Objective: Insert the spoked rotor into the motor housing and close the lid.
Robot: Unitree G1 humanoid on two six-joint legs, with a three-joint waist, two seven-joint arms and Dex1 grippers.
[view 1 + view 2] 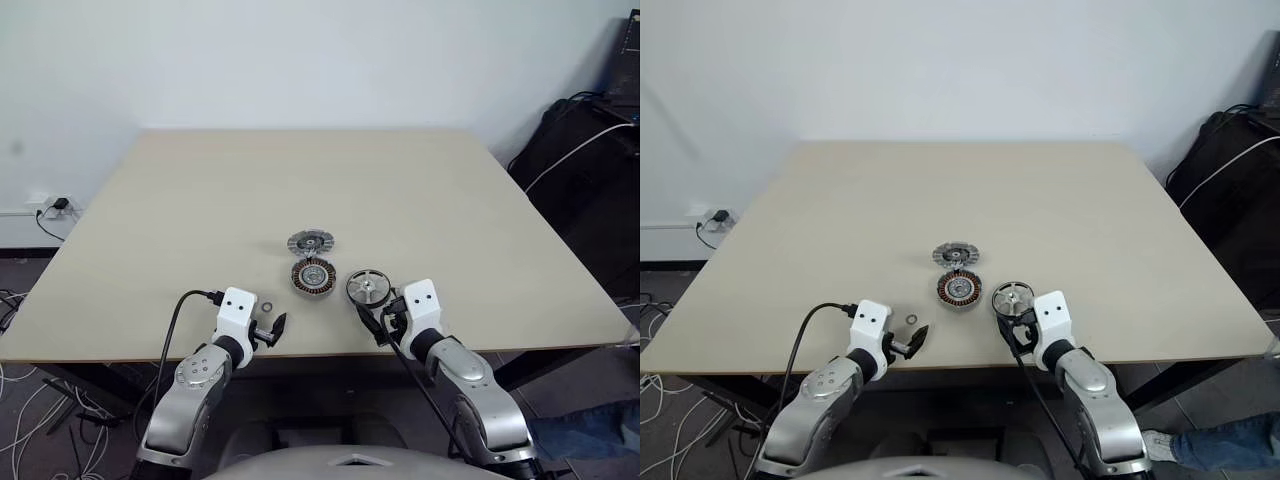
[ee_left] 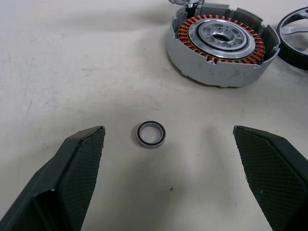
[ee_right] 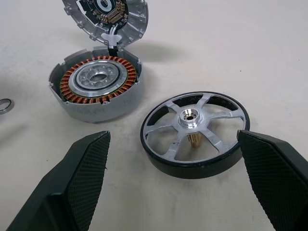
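The spoked rotor (image 1: 367,287) lies flat on the table (image 1: 300,180) near its front edge, dark rim and silvery spokes up. Just left of it sits the motor housing (image 1: 313,276), copper windings showing. The lid (image 1: 310,242) rests directly beyond the housing, and a short white cable joins the two. My right gripper (image 1: 380,318) is open, just in front of the rotor (image 3: 195,134), which lies ahead of the gap between the fingers. My left gripper (image 1: 272,328) is open at the front edge, left of the housing (image 2: 221,43).
A small dark bearing ring (image 2: 150,134) lies on the table just ahead of my left gripper's fingers. Black equipment with cables (image 1: 590,150) stands right of the table. A person's leg in jeans (image 1: 590,430) is on the floor at the lower right.
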